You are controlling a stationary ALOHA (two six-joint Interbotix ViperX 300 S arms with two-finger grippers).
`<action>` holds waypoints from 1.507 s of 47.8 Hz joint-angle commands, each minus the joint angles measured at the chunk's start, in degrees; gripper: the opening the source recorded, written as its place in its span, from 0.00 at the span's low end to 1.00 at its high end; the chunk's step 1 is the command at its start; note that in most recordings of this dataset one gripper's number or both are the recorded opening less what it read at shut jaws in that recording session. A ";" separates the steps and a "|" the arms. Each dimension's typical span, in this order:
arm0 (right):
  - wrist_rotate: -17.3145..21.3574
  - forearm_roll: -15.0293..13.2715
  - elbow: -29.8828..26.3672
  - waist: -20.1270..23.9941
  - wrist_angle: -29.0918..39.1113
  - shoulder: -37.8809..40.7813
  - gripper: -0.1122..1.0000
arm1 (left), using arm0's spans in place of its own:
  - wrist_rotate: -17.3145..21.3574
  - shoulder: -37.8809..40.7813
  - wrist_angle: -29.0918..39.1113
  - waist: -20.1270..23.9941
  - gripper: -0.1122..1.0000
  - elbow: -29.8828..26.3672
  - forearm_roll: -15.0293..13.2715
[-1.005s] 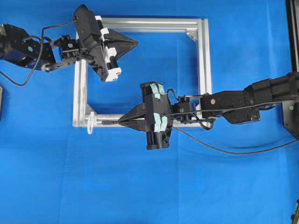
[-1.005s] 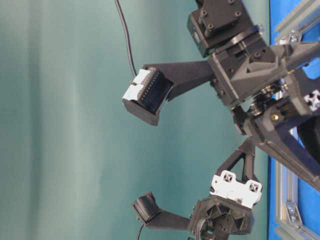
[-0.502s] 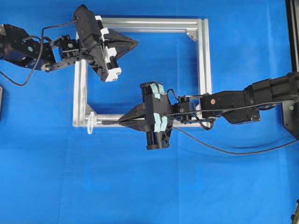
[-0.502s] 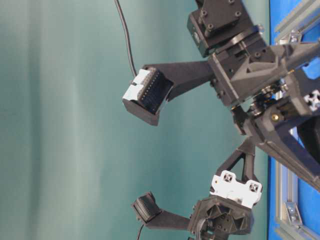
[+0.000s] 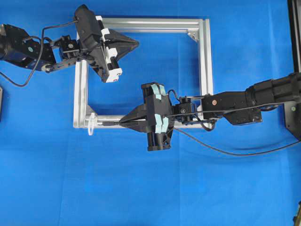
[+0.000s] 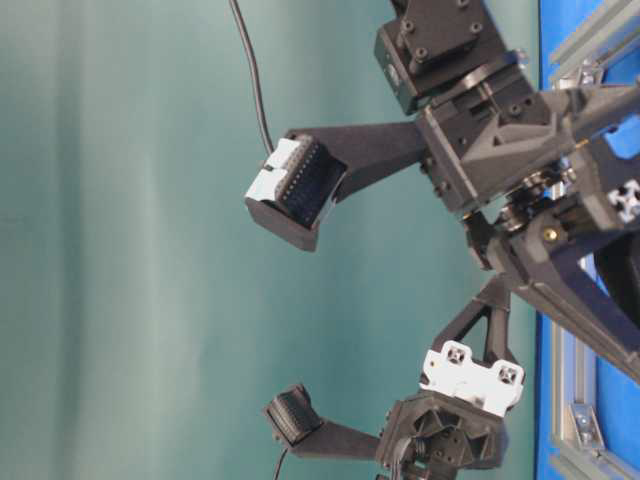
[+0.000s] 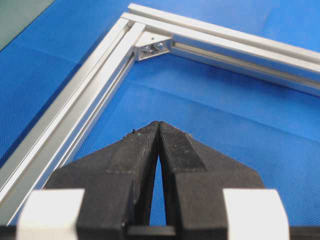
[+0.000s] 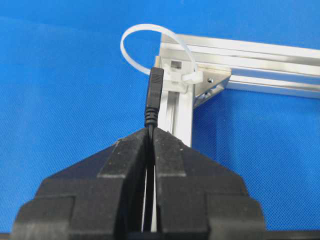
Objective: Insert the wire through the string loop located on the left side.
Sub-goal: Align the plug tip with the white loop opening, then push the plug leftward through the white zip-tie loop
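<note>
The whitish string loop [image 5: 91, 125] hangs off the near-left corner of the silver frame [image 5: 204, 61]. My right gripper [image 5: 123, 122] is shut on the black wire [image 5: 225, 151], just behind its plug [image 5: 109, 123]. The plug points left at the loop and ends a short way from it. In the right wrist view the plug [image 8: 155, 95] sticks out of my right gripper [image 8: 151, 131] and ends at the lower edge of the loop [image 8: 131, 35]. My left gripper [image 5: 136, 44] hovers over the frame's far-left part. In the left wrist view my left gripper [image 7: 158, 124] is shut on nothing.
The wire trails right across the blue cloth, under the right arm [image 5: 263, 96]. The frame's corner bracket [image 7: 152, 47] lies ahead of the left gripper. A dark post [image 5: 294, 28] stands at the right edge. In the table-level view both arms [image 6: 500, 130] are above the frame.
</note>
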 commanded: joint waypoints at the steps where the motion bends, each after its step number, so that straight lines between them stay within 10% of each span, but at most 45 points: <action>1: 0.00 0.09 -1.14 -0.26 -0.26 -0.97 0.01 | 0.00 -1.93 -0.35 0.09 0.10 -0.44 0.18; 72: -0.26 -0.09 -9.05 -0.88 -0.26 5.45 0.01 | -0.09 -2.02 -0.26 0.09 0.10 -0.09 0.18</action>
